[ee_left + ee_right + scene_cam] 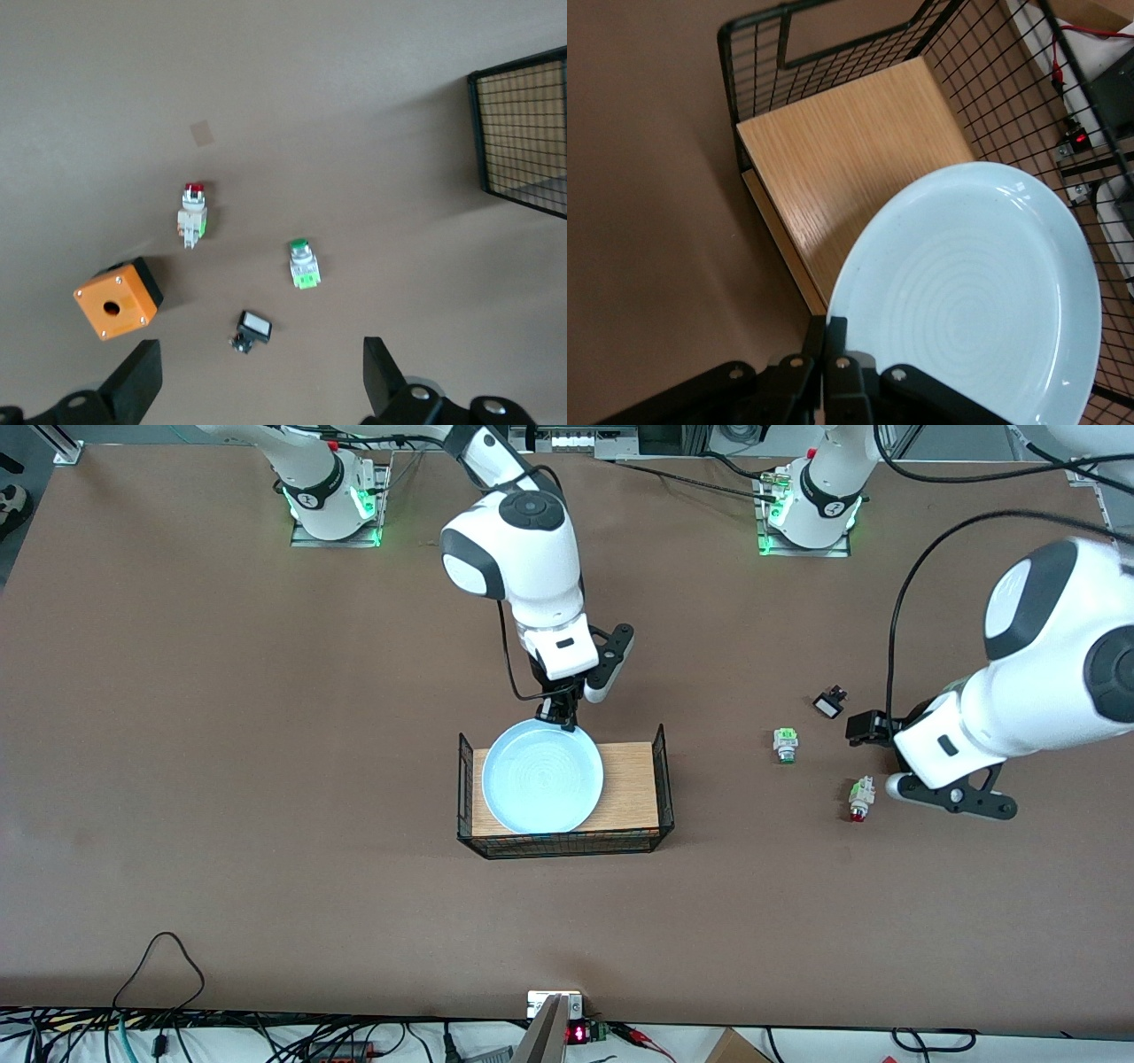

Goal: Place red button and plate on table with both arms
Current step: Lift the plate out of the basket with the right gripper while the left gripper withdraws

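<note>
The pale blue plate (542, 776) is over the wood top of the wire rack (631, 784) in the middle of the table (266, 779). My right gripper (558, 722) is shut on the plate's rim at the edge toward the robots; the right wrist view shows the fingers (835, 332) pinching the plate (974, 292). The red button (858, 801) lies on the table toward the left arm's end. My left gripper (881, 755) hangs open and empty above the table beside it. The left wrist view shows the red button (191, 215) and the wide-open gripper (257, 376).
A green-capped button (785, 744) (303, 264) and a small black switch (829, 703) (251, 328) lie near the red button. An orange box with a hole (117, 297) sits beside them, hidden under the left arm in the front view. The rack (850, 168) has black mesh walls.
</note>
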Robot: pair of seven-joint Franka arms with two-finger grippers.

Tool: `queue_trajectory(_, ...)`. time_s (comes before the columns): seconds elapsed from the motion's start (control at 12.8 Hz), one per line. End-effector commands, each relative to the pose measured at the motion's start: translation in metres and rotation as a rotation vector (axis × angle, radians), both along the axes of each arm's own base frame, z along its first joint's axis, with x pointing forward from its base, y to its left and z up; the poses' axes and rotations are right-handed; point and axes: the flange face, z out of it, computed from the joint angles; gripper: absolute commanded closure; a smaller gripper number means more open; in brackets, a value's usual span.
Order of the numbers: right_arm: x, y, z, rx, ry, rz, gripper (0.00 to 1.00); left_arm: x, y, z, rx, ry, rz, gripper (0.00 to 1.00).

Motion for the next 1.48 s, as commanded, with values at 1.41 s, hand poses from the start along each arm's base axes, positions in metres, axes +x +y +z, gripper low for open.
queue_trajectory(1.41,0.052,-0.378,0.040,-0.113,0.183,-0.126,1.00,-0.082,0.045,0.056,0.002,-0.115,0.153,0.00)
